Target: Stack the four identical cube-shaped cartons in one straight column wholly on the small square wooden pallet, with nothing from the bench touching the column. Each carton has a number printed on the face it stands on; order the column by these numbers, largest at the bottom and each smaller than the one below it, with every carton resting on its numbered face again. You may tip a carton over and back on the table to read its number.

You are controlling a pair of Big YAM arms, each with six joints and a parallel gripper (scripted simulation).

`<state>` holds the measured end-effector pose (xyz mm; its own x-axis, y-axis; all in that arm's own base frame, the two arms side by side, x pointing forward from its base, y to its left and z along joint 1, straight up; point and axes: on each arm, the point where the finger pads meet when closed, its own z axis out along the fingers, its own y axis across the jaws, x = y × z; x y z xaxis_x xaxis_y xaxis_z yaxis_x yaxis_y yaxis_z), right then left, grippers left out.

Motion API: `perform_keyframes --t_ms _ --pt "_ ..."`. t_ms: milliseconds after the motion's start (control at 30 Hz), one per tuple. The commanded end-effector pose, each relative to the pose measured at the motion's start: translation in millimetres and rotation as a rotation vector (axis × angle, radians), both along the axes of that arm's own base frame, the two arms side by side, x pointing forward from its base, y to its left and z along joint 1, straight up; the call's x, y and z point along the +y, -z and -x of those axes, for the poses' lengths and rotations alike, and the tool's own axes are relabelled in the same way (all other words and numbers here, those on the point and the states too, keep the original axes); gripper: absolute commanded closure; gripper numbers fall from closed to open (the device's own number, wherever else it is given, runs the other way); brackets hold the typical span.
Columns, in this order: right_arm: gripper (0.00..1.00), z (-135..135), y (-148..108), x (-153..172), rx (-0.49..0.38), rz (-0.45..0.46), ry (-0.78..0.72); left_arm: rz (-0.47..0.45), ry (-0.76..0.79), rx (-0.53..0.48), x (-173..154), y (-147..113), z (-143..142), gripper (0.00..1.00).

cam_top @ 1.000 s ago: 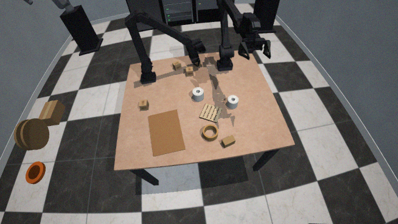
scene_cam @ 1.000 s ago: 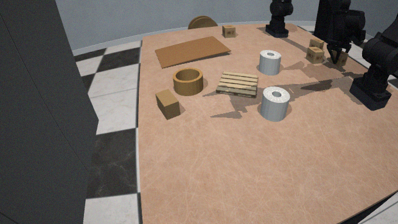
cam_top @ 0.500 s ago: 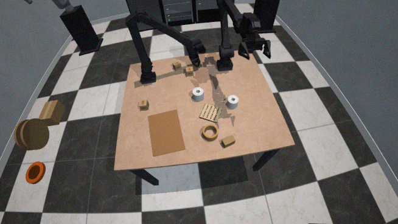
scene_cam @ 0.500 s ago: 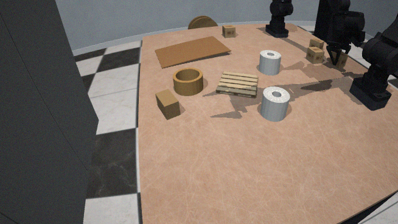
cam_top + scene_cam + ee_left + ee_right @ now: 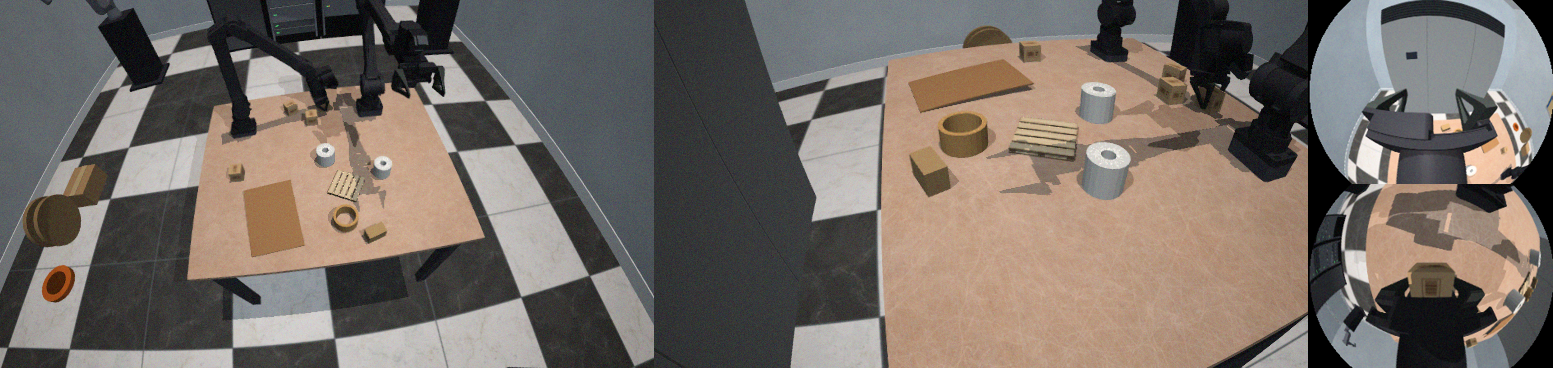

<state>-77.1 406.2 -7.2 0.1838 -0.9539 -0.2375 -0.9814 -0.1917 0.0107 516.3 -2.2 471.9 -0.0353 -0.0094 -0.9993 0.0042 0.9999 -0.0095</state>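
Slatted pale wood: the pallet (image 5: 346,185) (image 5: 1044,140) (image 5: 1525,283) lies flat on the tan worktop (image 5: 425,210) (image 5: 1054,280), with all four cartons off it.

White roll (image 5: 325,156) (image 5: 1097,104) (image 5: 1472,170) (image 5: 1514,301) stands upright near the pallet on the arms' side. Grey-white roll (image 5: 382,169) (image 5: 1105,172) (image 5: 1535,258) stands upright near the pallet's left side.

Opposite the arms, the tan ring (image 5: 339,224) (image 5: 962,144) rests near the pallet; a plain brown block (image 5: 375,232) (image 5: 930,171) (image 5: 1445,127) lies just past it. Brown sheet (image 5: 273,218) (image 5: 971,85) (image 5: 1490,145) lies flat to the pallet's right.

Cartons: far-right carton (image 5: 235,172) (image 5: 1030,52) (image 5: 1504,150) sits well apart from the pallet, past the sheet. On the pallet's arm side, beyond the white roll, are the nearer carton (image 5: 311,117) (image 5: 1171,91) and the rear carton (image 5: 290,107) (image 5: 1174,71), near one another.

Right end effector (image 5: 324,106) (image 5: 1205,102) (image 5: 1431,292) points down, well apart from the pallet on the arms' side, clamped on the fourth carton (image 5: 1216,99) (image 5: 1431,280). Any gap beneath that carton: cannot tell. Its printed number is out of sight.

Left end effector (image 5: 425,94) (image 5: 1431,91) is raised well apart from the pallet, beyond its left arm's base, fingers wide apart, nothing between them.
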Motion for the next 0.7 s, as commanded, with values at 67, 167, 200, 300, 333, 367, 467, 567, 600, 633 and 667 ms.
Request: perform_keyframes --t_ms 67,167,200,300,333,367,467,567,600,633,667 --pt "0.50 0.3 1.9 4.1 0.004 -0.012 0.002 -0.009 -0.004 -0.046 1.8 -26.4 -1.9 0.00" --pt "0.50 0.4 0.7 4.5 0.005 -0.016 0.002 -0.009 -0.004 -0.046 1.8 -26.4 -1.9 0.00" --pt "0.50 0.4 0.7 4.5 0.005 -0.016 0.002 -0.009 -0.004 -0.046 1.8 -26.4 -1.9 0.00" --pt "0.38 0.8 -2.0 4.3 0.004 -0.014 0.001 -0.009 -0.004 -0.046 1.8 -26.4 -1.9 0.00" --pt "0.38 0.8 -2.0 4.3 0.004 -0.014 0.001 -0.009 -0.004 -0.046 1.8 -26.4 -1.9 0.00" --pt "0.33 0.8 -2.0 4.3 0.004 -0.014 0.001 -0.009 -0.004 -0.046 1.8 -26.4 -1.9 0.00" --pt "0.21 3.2 -21.0 20.2 0.014 -0.060 0.006 -0.009 -0.004 -0.046 1.8 -26.4 -1.9 0.00" --pt "0.21 3.3 -25.2 20.8 0.013 -0.058 0.007 -0.009 -0.004 -0.046 1.8 -26.4 -1.9 0.00" --pt "0.21 3.4 -26.9 21.9 0.014 -0.061 0.007 -0.009 -0.004 -0.046 1.8 -26.4 -1.9 0.00" --pt "0.21 3.6 -28.6 22.9 0.014 -0.065 0.007 -0.009 -0.004 -0.046 1.8 -26.4 -1.9 0.00" --pt "0.21 3.8 -30.3 24.0 0.015 -0.068 0.007 -0.009 -0.004 -0.046 1.8 -26.4 -1.9 0.00"
